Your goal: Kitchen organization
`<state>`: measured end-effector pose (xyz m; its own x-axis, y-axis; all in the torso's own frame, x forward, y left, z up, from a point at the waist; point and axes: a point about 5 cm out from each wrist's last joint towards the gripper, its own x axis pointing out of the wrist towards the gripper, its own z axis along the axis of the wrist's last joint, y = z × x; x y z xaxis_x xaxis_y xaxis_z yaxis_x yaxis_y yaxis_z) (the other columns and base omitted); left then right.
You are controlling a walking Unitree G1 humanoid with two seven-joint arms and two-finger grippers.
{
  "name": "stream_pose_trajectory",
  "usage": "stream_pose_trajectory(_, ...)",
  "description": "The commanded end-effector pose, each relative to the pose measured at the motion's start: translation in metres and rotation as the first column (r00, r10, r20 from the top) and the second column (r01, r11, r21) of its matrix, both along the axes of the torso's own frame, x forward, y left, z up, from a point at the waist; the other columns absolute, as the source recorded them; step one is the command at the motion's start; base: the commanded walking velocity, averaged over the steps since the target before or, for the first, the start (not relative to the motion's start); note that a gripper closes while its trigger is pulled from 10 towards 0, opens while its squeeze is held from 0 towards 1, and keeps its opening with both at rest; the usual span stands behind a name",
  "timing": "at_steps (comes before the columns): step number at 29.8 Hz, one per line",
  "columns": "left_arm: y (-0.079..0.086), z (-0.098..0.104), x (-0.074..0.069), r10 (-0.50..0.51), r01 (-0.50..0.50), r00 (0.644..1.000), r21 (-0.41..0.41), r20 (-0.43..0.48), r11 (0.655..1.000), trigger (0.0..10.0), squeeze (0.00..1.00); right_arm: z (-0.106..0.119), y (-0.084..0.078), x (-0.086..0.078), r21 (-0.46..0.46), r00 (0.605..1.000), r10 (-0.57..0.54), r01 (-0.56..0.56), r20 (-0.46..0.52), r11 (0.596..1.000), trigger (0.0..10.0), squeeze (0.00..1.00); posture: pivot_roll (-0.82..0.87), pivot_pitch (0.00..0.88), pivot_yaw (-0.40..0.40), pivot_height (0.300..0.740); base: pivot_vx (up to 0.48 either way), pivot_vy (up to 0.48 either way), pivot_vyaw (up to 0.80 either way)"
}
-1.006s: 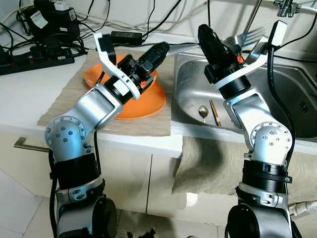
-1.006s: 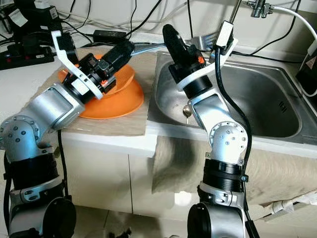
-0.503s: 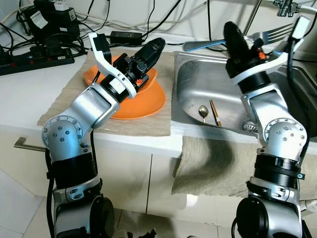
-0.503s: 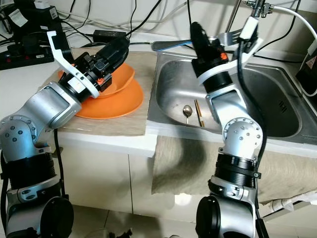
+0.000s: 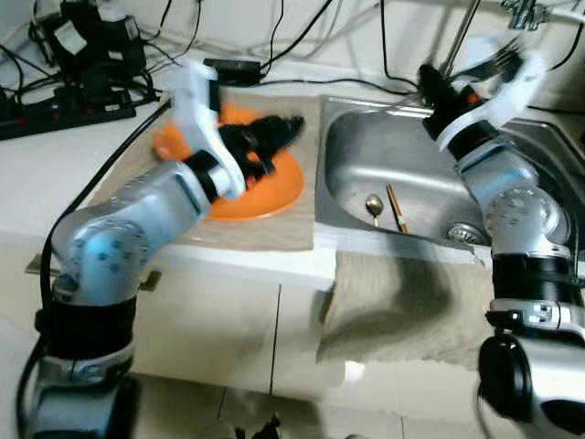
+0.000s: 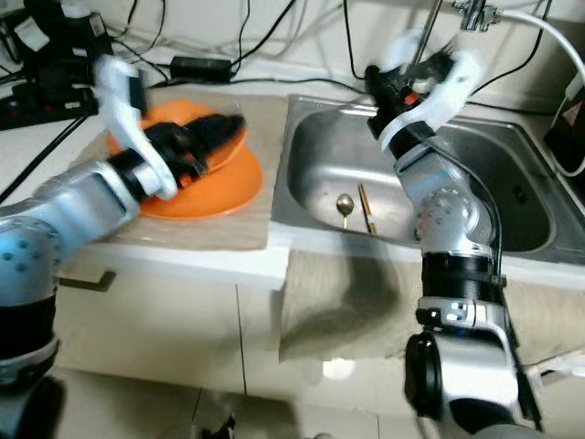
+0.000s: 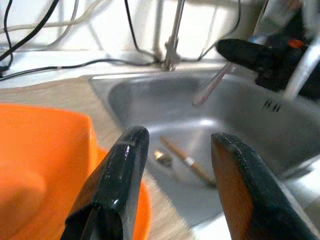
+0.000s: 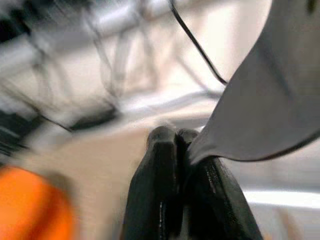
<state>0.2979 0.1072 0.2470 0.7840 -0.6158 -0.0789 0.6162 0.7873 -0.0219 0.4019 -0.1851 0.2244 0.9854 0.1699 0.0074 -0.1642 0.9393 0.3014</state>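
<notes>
Fork (image 5: 486,62) is being pinched in the closed right tool (image 5: 430,82) above the far side of the sink (image 5: 347,155), probably to put it in, while the open left tool (image 7: 172,165) is hovering over orange plates (image 5: 274,187) on the surface.

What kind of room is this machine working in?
Most likely a home kitchen. A steel sink is set into a white counter, with a spoon lying in its basin, and orange plates sit on a cloth beside it.
</notes>
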Motion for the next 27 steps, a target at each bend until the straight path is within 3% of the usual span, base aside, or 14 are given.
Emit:
stream_pose_trajectory(1,-0.006,0.008,-0.005,-0.043,0.04,0.996,0.036,0.079,0.999,10.0,0.0,-0.005,-0.001,0.005,-0.084,1.0,-0.016,0.014,-0.025,0.996,10.0,0.0,0.0,0.013,-0.017,0.74,0.0,0.0,0.0)
stream_pose_trajectory(6,-0.013,0.017,-0.02,-0.145,0.132,0.974,0.084,0.173,0.988,10.0,0.0,-0.029,-0.009,0.008,-0.274,0.988,-0.09,0.051,-0.129,0.96,10.0,0.0,0.03,0.032,-0.031,0.74,0.0,0.0,0.0)
stream_pose_trajectory(12,-0.013,0.013,-0.023,-0.159,0.145,0.969,0.086,0.19,0.986,10.0,0.0,-0.069,-0.011,-0.002,-0.391,0.957,-0.102,-0.012,-0.271,0.92,10.0,0.0,0.04,0.037,-0.039,0.74,0.0,0.0,0.0)
stream_pose_trajectory(17,-0.012,0.008,-0.022,-0.155,0.138,0.971,0.103,0.183,0.985,10.0,0.0,-0.084,-0.011,-0.007,-0.428,0.943,-0.104,-0.044,-0.317,0.903,10.0,0.0,0.04,0.04,-0.038,0.74,0.0,0.0,0.0)
stream_pose_trajectory(27,-0.017,-0.003,-0.024,-0.194,0.173,0.967,0.134,0.163,0.976,10.0,0.0,-0.112,-0.011,-0.019,-0.402,0.911,-0.102,-0.074,-0.4,0.913,10.0,0.0,0.04,0.045,-0.041,0.74,0.0,0.0,0.0)
